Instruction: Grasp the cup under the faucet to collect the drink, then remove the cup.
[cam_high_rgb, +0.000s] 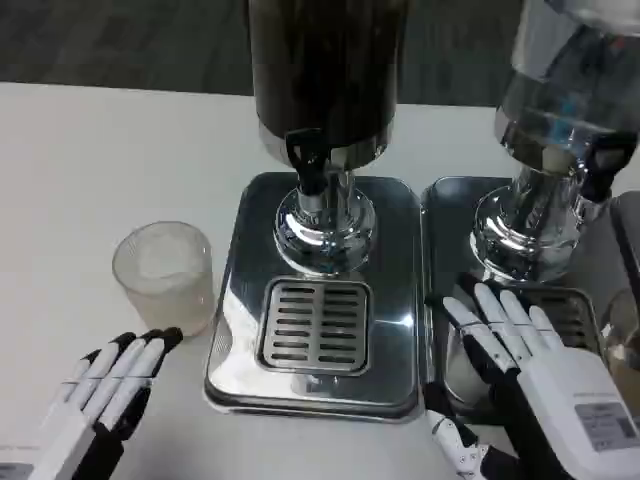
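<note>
A clear plastic cup (165, 275) stands upright on the white table, left of the steel drip tray (235, 300) and not under the tap. The dark drink dispenser (325, 70) stands on that tray, its black faucet (305, 160) pointing over the slotted grate (313, 325). My left hand (110, 385) hovers at the bottom left, fingers straight and together, its tips just below the cup, holding nothing. At the bottom right, my right hand (530, 365) hovers over the neighbouring tray with fingers stretched out and apart, empty.
A second, clear dispenser (565, 100) with its own black tap (600, 165) stands on another steel tray (440, 230) at the right. Bare white table (90, 160) stretches to the left and behind the cup.
</note>
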